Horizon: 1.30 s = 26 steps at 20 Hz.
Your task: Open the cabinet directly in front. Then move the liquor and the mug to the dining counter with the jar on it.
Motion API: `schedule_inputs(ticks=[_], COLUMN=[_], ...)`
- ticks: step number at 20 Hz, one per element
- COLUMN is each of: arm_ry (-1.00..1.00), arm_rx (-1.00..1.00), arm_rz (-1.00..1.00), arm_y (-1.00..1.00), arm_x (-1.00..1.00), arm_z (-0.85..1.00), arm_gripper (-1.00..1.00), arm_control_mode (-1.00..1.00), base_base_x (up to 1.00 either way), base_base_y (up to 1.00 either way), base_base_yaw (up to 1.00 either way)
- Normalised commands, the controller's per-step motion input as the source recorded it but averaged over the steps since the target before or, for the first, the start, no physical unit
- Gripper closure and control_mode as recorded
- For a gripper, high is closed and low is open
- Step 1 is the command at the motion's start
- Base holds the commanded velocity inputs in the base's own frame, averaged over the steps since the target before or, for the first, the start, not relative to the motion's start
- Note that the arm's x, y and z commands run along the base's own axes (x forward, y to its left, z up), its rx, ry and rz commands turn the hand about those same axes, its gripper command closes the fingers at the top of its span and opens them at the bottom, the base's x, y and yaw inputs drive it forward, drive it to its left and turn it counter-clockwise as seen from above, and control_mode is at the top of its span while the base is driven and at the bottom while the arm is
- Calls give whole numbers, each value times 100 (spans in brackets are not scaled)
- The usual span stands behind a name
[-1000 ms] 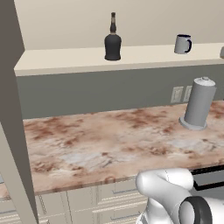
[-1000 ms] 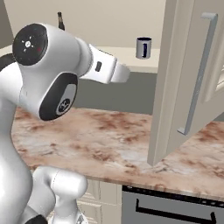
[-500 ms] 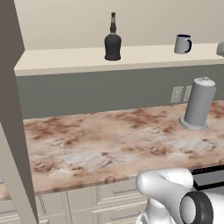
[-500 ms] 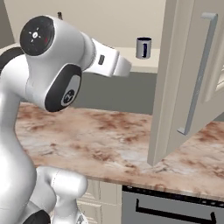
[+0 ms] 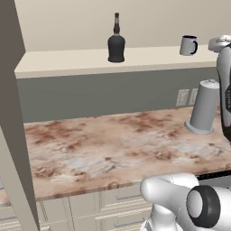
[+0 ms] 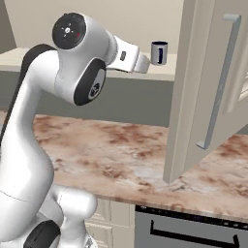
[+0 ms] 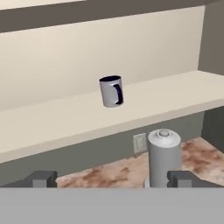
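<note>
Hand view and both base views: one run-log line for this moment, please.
cabinet door: open | pincer: open, facing mug | mug, liquor: on shelf, ungrasped | canister: on counter

One bottle (image 5: 116, 41) and one mug (image 5: 188, 45) are seen on the cabinet shelf (image 5: 67, 61). One grey canister (image 5: 203, 107) is counted on the marble counter (image 5: 103, 144). Two outlet plates (image 5: 182, 97) are seen on the wall. One open cabinet door (image 6: 206, 87) with one bar handle (image 6: 219, 82) is shown.
</note>
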Motion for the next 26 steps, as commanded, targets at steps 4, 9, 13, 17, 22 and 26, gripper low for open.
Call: schedule_inputs(ticks=[4,9,13,17,22,26], arm_ry=[0,0,0,0,0,-1], arm_rx=[0,0,0,0,0,0], arm_rz=[24,18,1,-3,-3,0], arm_y=[-35,-20,-16,-21,-1,0], arm_x=[69,49,36,36,40,46], arm_z=[-8,-3,0,-6,-11,-6], arm_gripper=[-100,-100,-100,-100,-100,-100], arm_control_mode=[-100,-100,-100,-100,-100,-100], base_base_x=[0,0,0,0,0,0], base_base_y=[0,0,0,0,0,0], base_base_yaw=[0,0,0,0,0,0])
